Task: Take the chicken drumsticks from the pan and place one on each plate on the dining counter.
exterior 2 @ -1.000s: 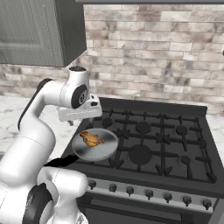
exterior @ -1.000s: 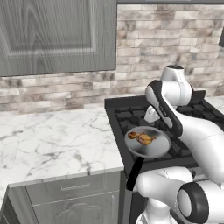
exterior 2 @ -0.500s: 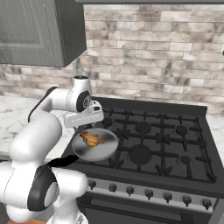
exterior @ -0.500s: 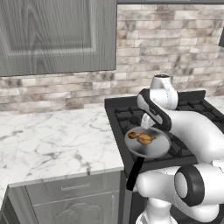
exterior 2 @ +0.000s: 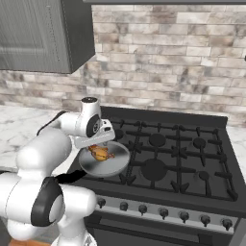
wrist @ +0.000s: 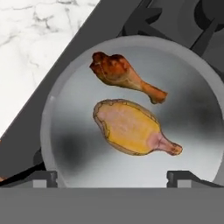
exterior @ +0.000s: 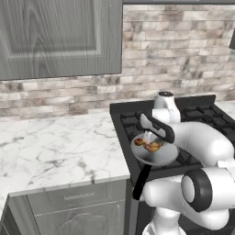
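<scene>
Jaws (wrist: 112, 178): hanging spread wide over the pan (wrist: 65, 144), gripping nothing.
Chicken drumsticks: browner one (wrist: 124, 75) and paler one (wrist: 133, 129) lying side by side, apart.

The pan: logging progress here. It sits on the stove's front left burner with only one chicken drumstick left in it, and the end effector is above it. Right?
Not quite. The pan holds two chicken drumsticks, a darker one and a paler one, as the hand view shows. The rest stands: it sits on the stove, front left, with the end effector above it.
</scene>
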